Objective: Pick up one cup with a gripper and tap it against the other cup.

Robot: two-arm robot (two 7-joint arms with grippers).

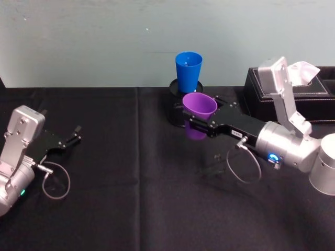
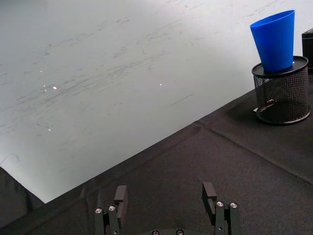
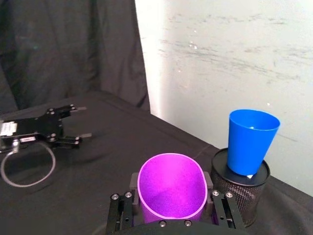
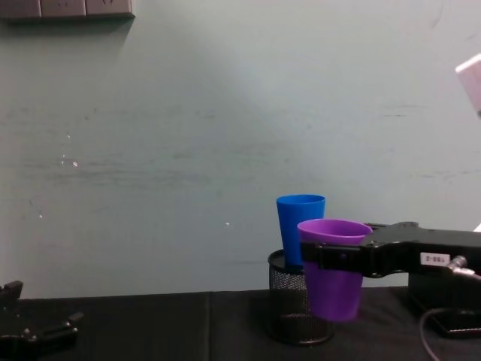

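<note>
Your right gripper (image 1: 198, 124) is clamped around the purple cup (image 1: 199, 106), holding it mouth-up clear of the black table (image 1: 131, 183). The cup sits close beside the blue cup (image 1: 188, 70), at about 5 o'clock from it. The blue cup stands on the upturned mesh pen holder (image 4: 289, 304). Your left gripper (image 1: 72, 139) rests at 9 o'clock, fingers spread wide.

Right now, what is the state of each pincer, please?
Left pincer: open, holding nothing.
Right pincer: closed on the purple cup, near the blue cup.
</note>
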